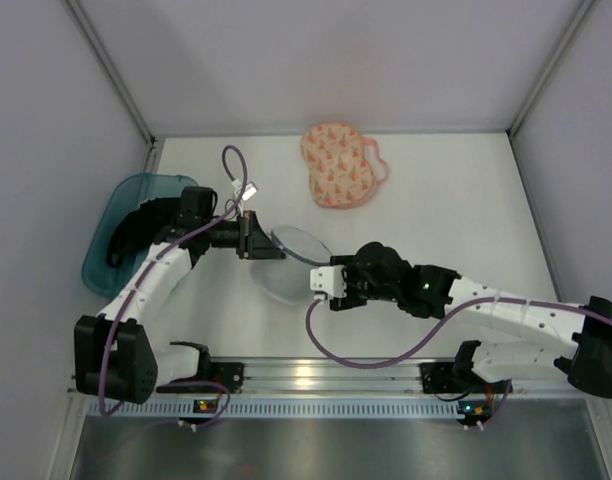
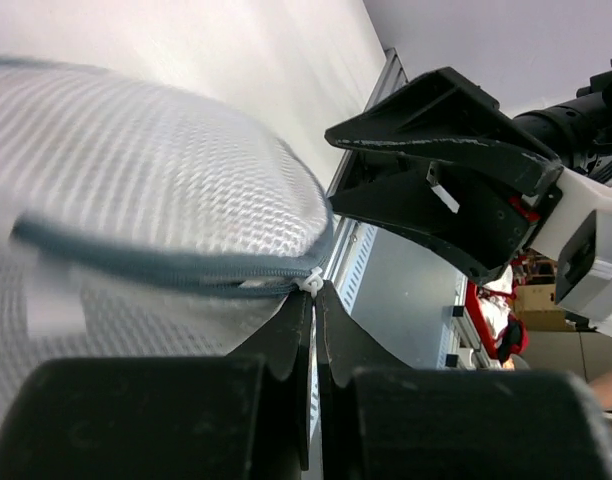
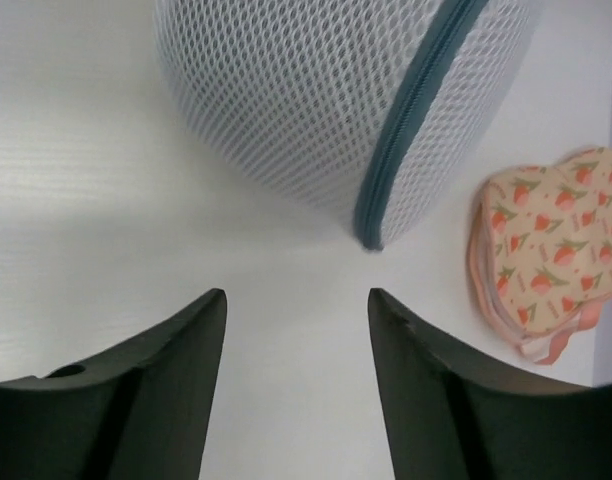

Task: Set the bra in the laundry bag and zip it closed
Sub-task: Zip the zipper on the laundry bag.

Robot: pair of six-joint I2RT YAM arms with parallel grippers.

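A teal bin [image 1: 111, 235] sits against the left edge of the worktop [image 1: 456, 200], hard by the side wall, and the left arm's forearm passes over its right side, so there is little room on that side. From there the left arm reaches right to mid-worktop. The left hand [image 2: 314, 300] is clenched, its fingertips pinched together on the small white tab [image 2: 311, 283] at the zip line of the laundry bag [image 1: 291, 262], a white mesh dome with a grey-teal zip [image 3: 416, 110] running over its curve. The bag lies between the two hands, roughly at the middle of the worktop. Whether the zip is shut all the way round cannot be told.

Just right of the bag, the right hand [image 3: 296, 293] is released. Its jaws stand apart with bare worktop between them, pointing at the bag's near edge but not touching it.

The bra [image 1: 338, 165], peach with orange and green print and pink edging, lies outside the bag near the far edge, behind and slightly right of it. A band of bare worktop lies between the two. Right of the bra the surface runs bare to the right wall. The rail [image 1: 316, 378] carrying both arm bases bounds the near edge.
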